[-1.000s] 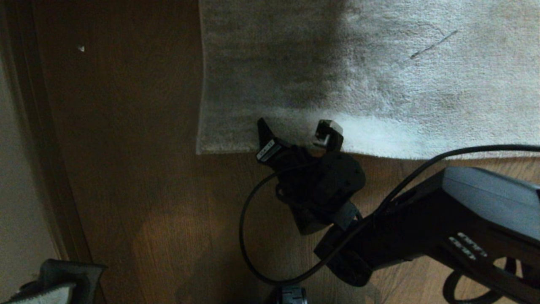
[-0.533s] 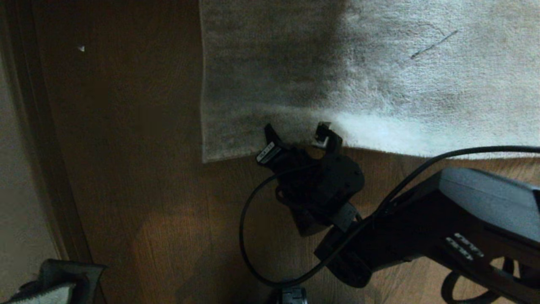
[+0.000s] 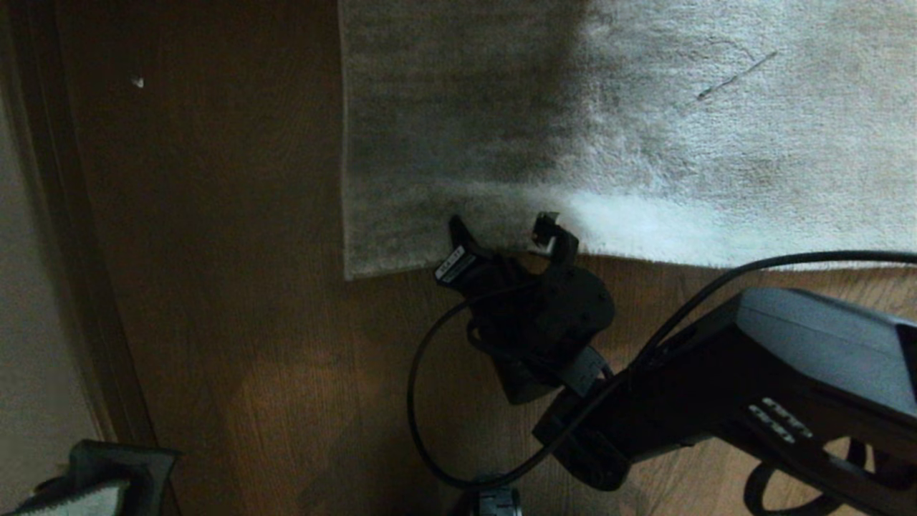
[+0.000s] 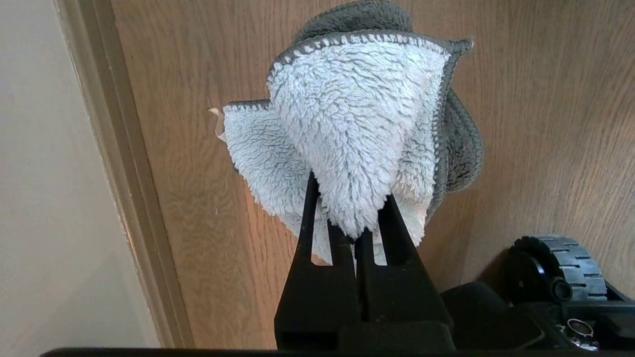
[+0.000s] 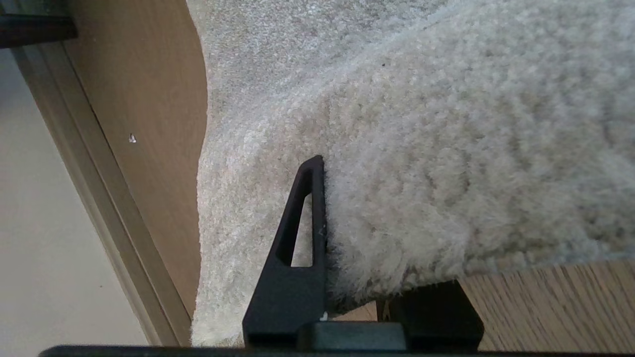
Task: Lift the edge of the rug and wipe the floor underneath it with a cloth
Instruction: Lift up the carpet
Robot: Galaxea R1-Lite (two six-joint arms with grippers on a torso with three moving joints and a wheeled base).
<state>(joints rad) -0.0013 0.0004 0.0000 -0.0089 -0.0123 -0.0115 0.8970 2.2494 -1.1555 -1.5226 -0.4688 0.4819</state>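
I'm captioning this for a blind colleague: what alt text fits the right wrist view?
The right tool pinches the edge of a shaggy pale rug, one finger on top of the pile and the other beneath it. Brown wood floor and a pale baseboard lie beside the rug.

The head view looks down from above on the floor (image 3: 251, 287) and the rug edge (image 3: 645, 259). The right wrist view sits very near the same rug edge (image 5: 397, 277). The left wrist view faces the floor (image 4: 545, 124), close behind the cloth (image 4: 347, 129)
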